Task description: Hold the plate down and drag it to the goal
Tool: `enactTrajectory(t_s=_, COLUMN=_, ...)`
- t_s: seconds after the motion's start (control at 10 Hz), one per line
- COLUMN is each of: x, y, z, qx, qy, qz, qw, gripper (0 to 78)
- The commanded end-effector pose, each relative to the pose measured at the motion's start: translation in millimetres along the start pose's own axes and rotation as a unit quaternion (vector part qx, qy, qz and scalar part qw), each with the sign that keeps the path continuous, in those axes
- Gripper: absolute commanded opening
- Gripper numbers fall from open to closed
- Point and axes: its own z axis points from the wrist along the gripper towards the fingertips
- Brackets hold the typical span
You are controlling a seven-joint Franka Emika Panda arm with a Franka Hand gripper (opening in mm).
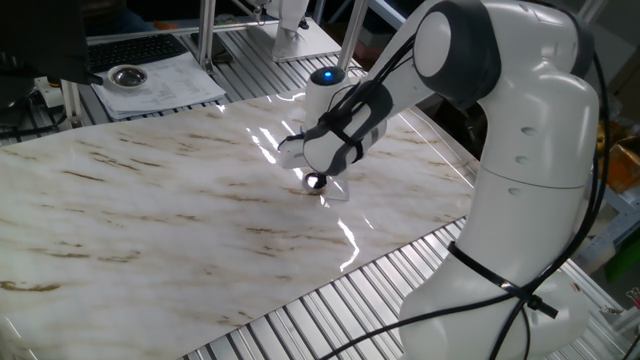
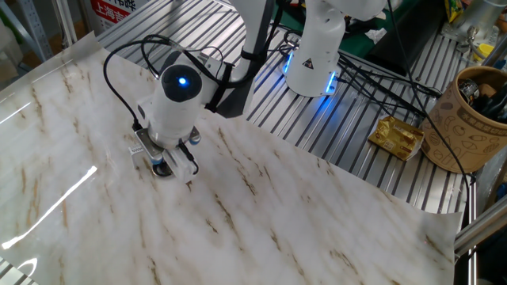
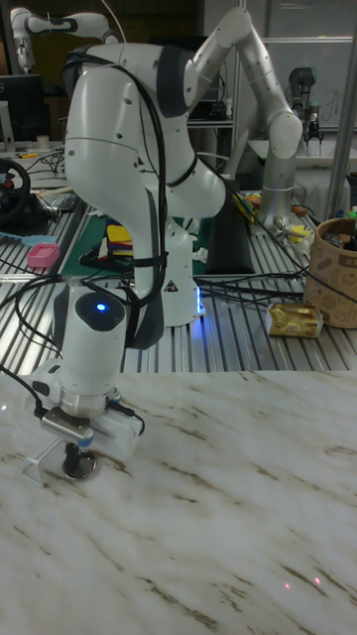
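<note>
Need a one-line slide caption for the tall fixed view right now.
Franka gripper pressing straight down on the small silver plate on the marble-patterned table, arm base behind.

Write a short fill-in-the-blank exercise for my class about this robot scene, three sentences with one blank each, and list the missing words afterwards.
1. The gripper presses straight down on a small silver ____ lying on the table.
2. The table top has a pattern that looks like ____.
3. On top of the robot's wrist glows a small light coloured ____.

Missing words: plate; marble; blue
</note>
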Motion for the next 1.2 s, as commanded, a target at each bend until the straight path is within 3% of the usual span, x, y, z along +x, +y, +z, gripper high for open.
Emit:
enactTrajectory(t_s=0.1, x=-2.3, y=-3.3, z=-8.6, qx=-0.020, qy=0.012, qz=0.016, qw=0.9996, gripper=0.0)
enactTrajectory(t_s=0.2, x=-2.3, y=-3.3, z=-8.6, qx=-0.020, qy=0.012, qz=0.016, qw=0.9996, gripper=0.0)
enactTrajectory(t_s=0.3, x=-3.1, y=-2.9, z=-14.1, qx=-0.035, qy=0.019, qz=0.025, qw=0.9989, gripper=0.0)
enactTrajectory(t_s=0.9, x=-6.8, y=12.5, z=-27.8, qx=-0.052, qy=0.032, qz=0.047, qw=0.9971, gripper=0.0)
enactTrajectory(t_s=1.2, x=-11.3, y=19.2, z=-31.2, qx=-0.076, qy=0.042, qz=0.054, qw=0.9947, gripper=0.0)
